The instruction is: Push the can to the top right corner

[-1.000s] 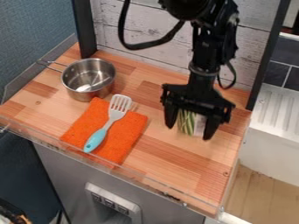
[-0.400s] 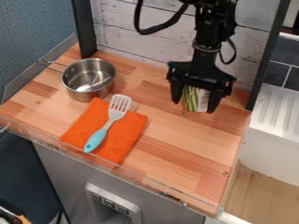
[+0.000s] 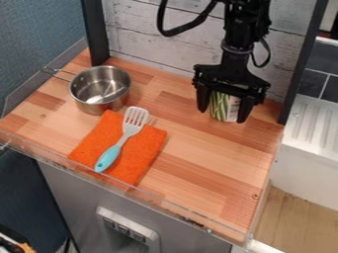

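Black and broad, the pincer (image 3: 222,116) hangs around the short cylindrical can (image 3: 225,107) with its green, cream and white label; we cannot tell whether it clamps the can or merely cradles it. The can seems upright, towards the back of the pale wooden counter (image 3: 198,163), right of its middle but short of the top right corner.

The step in hand, as we judge it, is the last stretch of the push, mostly sideways to the right with perhaps a little backward travel. We do best to move slowly and level, with the force low on the can's side, so that it slides instead of tipping. We also want it to stay centred within the pincer, or it may turn and slip out.

Just behind stands the whitewashed plank wall (image 3: 151,34), and beyond the corner the upright black post (image 3: 305,64); we should ease off early so the pincer knocks neither.

The orange cloth (image 3: 142,158), the turquoise-handled grey spatula (image 3: 109,157) on it and the shiny steel saucepan (image 3: 99,89) lie to the left, away from our path, and need no detour.
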